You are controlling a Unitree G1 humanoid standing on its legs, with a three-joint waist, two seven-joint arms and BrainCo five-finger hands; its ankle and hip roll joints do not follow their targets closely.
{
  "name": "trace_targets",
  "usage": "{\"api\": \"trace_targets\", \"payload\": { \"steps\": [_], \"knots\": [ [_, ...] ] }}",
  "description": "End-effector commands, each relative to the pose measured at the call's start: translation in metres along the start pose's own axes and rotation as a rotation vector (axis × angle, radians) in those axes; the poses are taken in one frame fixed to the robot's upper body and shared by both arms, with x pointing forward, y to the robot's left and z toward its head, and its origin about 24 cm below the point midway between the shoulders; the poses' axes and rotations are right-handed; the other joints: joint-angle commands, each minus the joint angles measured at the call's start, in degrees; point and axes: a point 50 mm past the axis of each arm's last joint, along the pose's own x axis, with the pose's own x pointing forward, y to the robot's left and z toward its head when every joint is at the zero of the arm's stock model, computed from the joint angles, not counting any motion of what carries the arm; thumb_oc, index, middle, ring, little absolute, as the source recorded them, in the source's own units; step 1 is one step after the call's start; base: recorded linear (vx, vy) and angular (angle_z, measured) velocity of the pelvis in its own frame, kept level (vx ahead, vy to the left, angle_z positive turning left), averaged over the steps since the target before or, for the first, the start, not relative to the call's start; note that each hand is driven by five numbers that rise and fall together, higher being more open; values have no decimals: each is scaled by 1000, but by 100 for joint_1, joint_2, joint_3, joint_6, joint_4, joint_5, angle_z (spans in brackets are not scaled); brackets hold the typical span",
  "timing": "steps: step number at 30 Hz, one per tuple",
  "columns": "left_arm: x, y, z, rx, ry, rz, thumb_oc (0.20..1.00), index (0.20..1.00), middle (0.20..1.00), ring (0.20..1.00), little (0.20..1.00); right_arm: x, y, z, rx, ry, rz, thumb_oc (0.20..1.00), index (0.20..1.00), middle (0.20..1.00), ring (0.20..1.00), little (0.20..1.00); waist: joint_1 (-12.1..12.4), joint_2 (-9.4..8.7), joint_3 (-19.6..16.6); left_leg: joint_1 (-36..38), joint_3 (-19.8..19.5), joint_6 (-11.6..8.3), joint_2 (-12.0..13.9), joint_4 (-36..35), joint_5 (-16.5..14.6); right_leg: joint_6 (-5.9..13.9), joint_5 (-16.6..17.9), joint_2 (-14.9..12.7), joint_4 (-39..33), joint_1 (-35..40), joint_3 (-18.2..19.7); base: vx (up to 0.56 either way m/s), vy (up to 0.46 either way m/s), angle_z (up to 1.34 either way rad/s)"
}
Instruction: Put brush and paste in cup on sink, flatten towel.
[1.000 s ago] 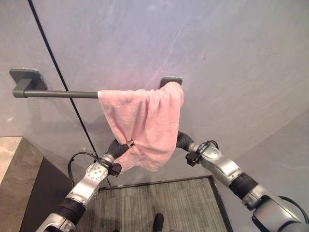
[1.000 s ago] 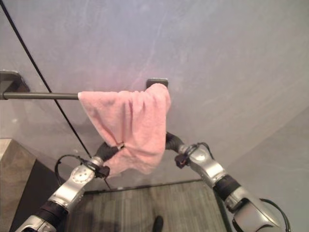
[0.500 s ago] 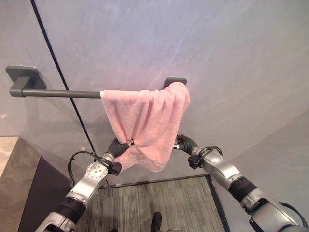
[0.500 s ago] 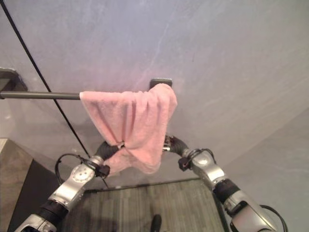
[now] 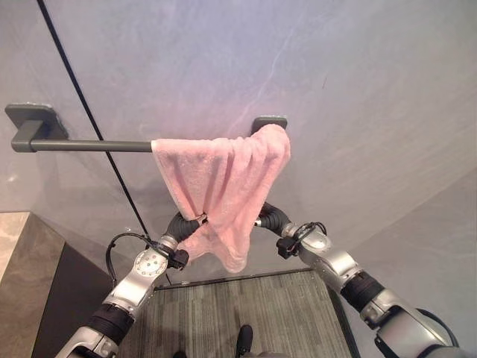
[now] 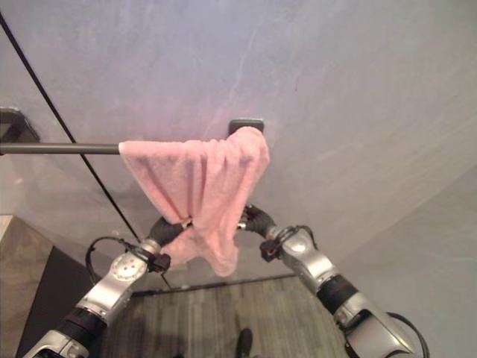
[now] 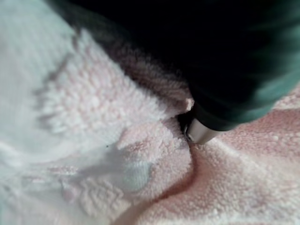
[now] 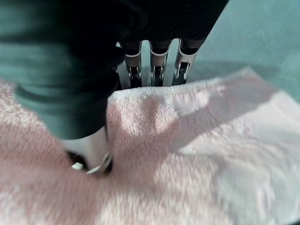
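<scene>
Towel-flattening step. The pink towel (image 5: 222,181) hangs bunched toward the right end of the wall rail (image 5: 89,145). My left hand (image 5: 184,224) pinches its left hanging edge; my right hand (image 8: 140,70) is still closing on the right edge with thumb and fingers. Next, as I judge, I draw the edges apart so the cloth spreads flat along the rail.

left hand (image 5: 183,224) fingertips buried in pink towel (image 5: 220,181), right hand (image 5: 269,217) fingertips behind it
</scene>
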Motion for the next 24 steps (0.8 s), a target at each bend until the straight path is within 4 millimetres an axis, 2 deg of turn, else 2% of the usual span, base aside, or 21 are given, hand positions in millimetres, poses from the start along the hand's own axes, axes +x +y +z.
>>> {"api": "trace_targets", "payload": {
  "steps": [1, 8, 12, 15, 18, 20, 22, 24],
  "knots": [
    [3, 7, 7, -1, -39, 57, 200, 200, 200, 200, 200, 3, -3, 32, -13, -164, -46, 200, 200, 200, 200, 200, 112, -64, -16, -361, -333, 73, -100, -59, 396, 863, -177, -653, 4, 701, 54, 0, 0, 0],
    [-22, 10, -13, -44, 29, 79, 200, 200, 200, 200, 200, -25, -8, 9, 105, -179, -91, 200, 200, 200, 200, 200, 104, -48, -44, -314, -360, 92, -114, -59, 364, 860, -222, -663, 4, 766, -3, 0, 0, 0],
    [-27, 12, -7, -33, -8, 83, 200, 200, 200, 200, 200, -35, -5, 16, 128, -234, -64, 200, 200, 200, 200, 200, 111, -38, -35, -303, -379, 88, -99, -59, 375, 855, -232, -670, 4, 790, -28, 0, 0, 0],
    [-33, 17, 10, -36, -89, 96, 200, 200, 200, 200, 200, -43, -3, 32, 114, -319, -37, 200, 200, 200, 200, 200, 129, -32, -33, -322, -412, 82, -95, -59, 386, 854, -237, -676, 4, 790, -52, -2, -3, 1],
    [-42, 22, 36, -102, -231, 131, 200, 200, 200, 200, 200, -54, 6, 57, 113, -456, 15, 200, 200, 200, 200, 200, 153, -23, -26, -348, -447, 72, -90, -59, 403, 855, -250, -684, 4, 780, -91, -10, -7, 3],
    [-48, 22, 49, -134, -299, 133, 200, 200, 200, 200, 200, -57, 11, 64, 150, -510, 33, 200, 200, 200, 200, 200, 175, -16, -22, -367, -466, 57, -89, -59, 415, 850, -253, -693, 4, 779, -121, -16, -7, 4],
    [-54, 23, 64, -165, -375, 139, 200, 200, 200, 200, 200, -57, 21, 76, 150, -573, 62, 200, 200, 200, 200, 200, 207, -7, -23, -391, -497, 44, -87, -59, 424, 840, -265, -704, 4, 778, -148, -17, -9, 7],
    [-61, 25, 87, -201, -499, 157, 200, 200, 200, 200, 200, -54, 43, 98, 172, -663, 162, 200, 200, 200, 200, 200, 277, -2, -9, -419, -530, 24, -85, -59, 445, 829, -275, -712, 4, 779, -189, -14, -11, 13]
  ]
}}
